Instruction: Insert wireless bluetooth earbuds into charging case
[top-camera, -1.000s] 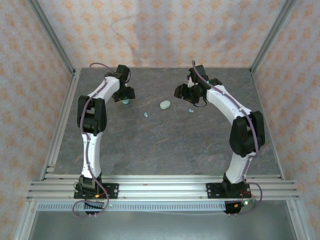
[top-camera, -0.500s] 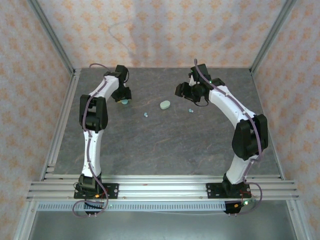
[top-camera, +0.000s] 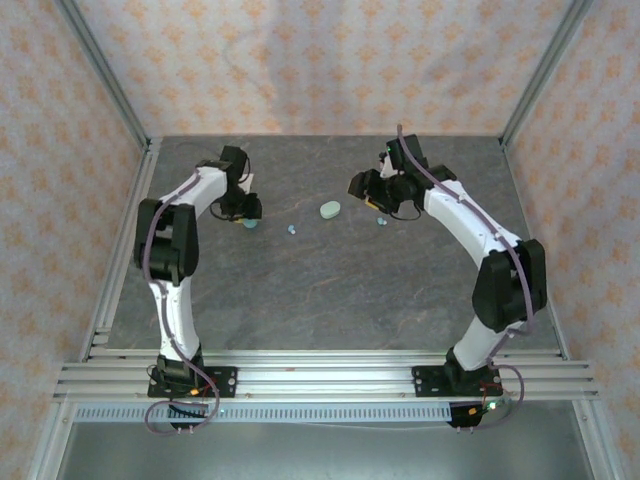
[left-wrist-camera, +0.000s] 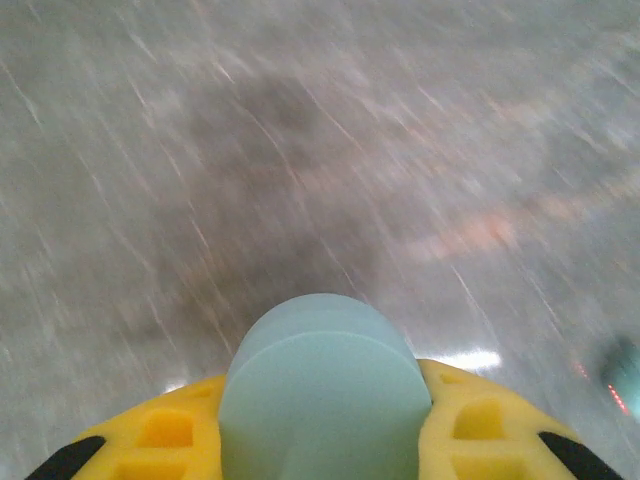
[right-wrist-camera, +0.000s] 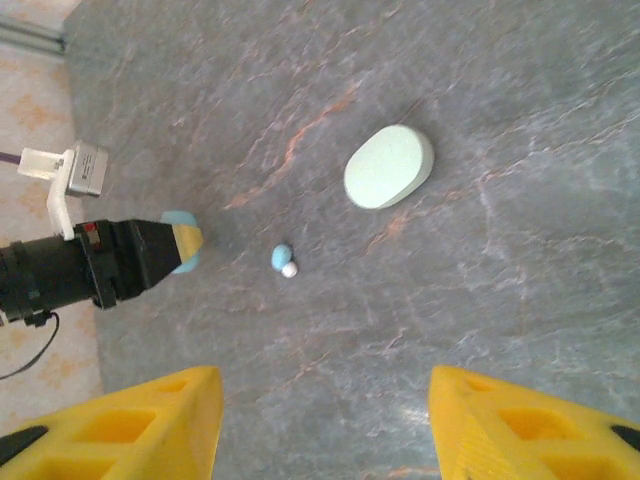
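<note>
My left gripper (top-camera: 245, 213) is shut on a pale blue charging case (left-wrist-camera: 325, 385), which sits between its yellow fingers (left-wrist-camera: 165, 430); the same case (right-wrist-camera: 180, 218) also shows in the right wrist view. A mint-green oval case (top-camera: 330, 209) lies closed at mid-table. One pale blue earbud (right-wrist-camera: 282, 256) rests between the two cases with a small white nub touching it. Another pale blue earbud (top-camera: 381, 221) lies just below my right gripper (top-camera: 388, 196). The right gripper (right-wrist-camera: 320, 390) hangs open above the table with nothing between its fingers.
The grey stone-patterned table (top-camera: 330, 290) is fenced by aluminium rails (top-camera: 120, 250) at left and a rail (top-camera: 525, 100) at the far right. Patterned walls close in the back and sides.
My left gripper has closed on the pale blue case and shifted slightly toward the near side, its elbow swinging left. The right arm has barely moved.
</note>
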